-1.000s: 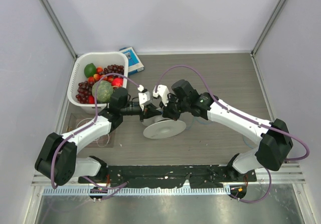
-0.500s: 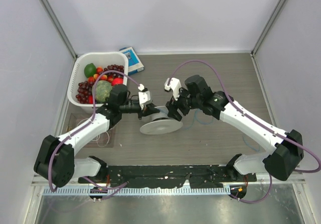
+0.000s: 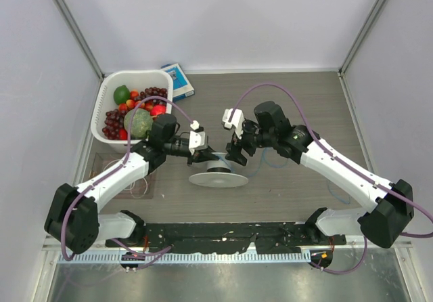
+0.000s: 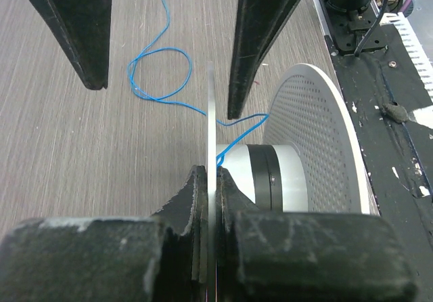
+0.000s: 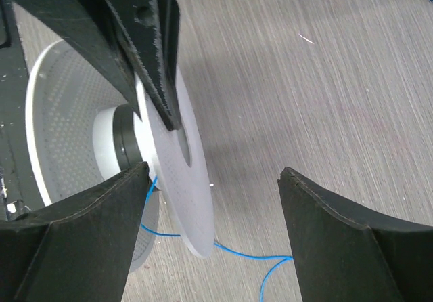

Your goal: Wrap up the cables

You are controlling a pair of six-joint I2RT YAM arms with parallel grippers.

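A white spool (image 3: 218,177) with two perforated flanges sits tilted at mid-table. My left gripper (image 4: 211,177) is shut on the thin edge of its upper flange (image 4: 210,112); the hub (image 4: 265,173) and the lower flange (image 4: 318,126) show to the right. A hair-thin blue cable (image 4: 160,78) runs from the hub and loops loosely over the wood. My right gripper (image 5: 214,171) stands open, its fingers (image 5: 325,227) either side of the flange's far edge (image 5: 179,180) without touching it, and the blue cable (image 5: 260,253) passes under it.
A white basket (image 3: 106,104) of fruit stands at the back left, with a blue box (image 3: 178,80) behind it. Thin pale wire loops (image 3: 137,188) lie on a clear mat at the left. More blue cable (image 3: 269,160) trails on the right. A black rail (image 3: 216,234) edges the near side.
My right gripper has opened, let go of the spool and drawn back a little to the right. My left gripper has kept its hold and tipped the spool further toward edge-on.
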